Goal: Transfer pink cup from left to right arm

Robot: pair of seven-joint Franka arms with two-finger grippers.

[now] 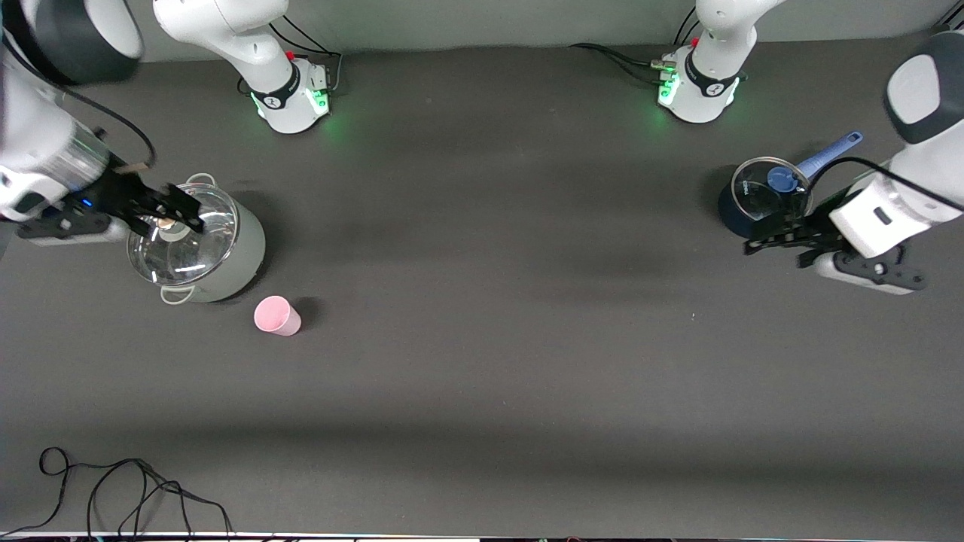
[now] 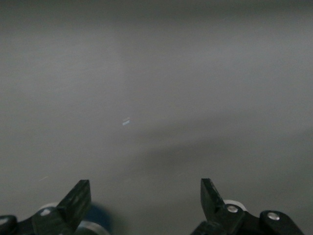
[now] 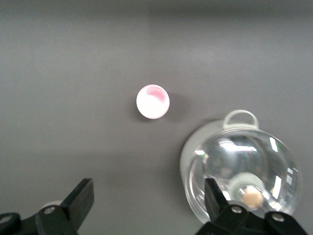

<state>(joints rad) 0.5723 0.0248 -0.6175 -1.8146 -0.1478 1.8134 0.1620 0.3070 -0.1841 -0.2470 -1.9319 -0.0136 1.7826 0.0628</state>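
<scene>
The pink cup (image 1: 277,315) stands upright on the dark table at the right arm's end, just nearer to the front camera than the grey pot, held by neither gripper. It also shows in the right wrist view (image 3: 153,102), mouth up. My right gripper (image 1: 179,213) is open and empty, up over the grey pot's glass lid; in its own view (image 3: 149,196) the jaws stand wide apart. My left gripper (image 1: 768,248) is open and empty beside the blue pot at the left arm's end; its own view (image 2: 145,196) shows table and, by the left jaw, the edge of the blue pot between the jaws.
A grey pot (image 1: 233,252) with a glass lid (image 3: 242,171) stands at the right arm's end. A dark blue pot (image 1: 734,214) with a glass lid and a blue handle (image 1: 828,154) stands at the left arm's end. A black cable (image 1: 113,489) lies at the front edge.
</scene>
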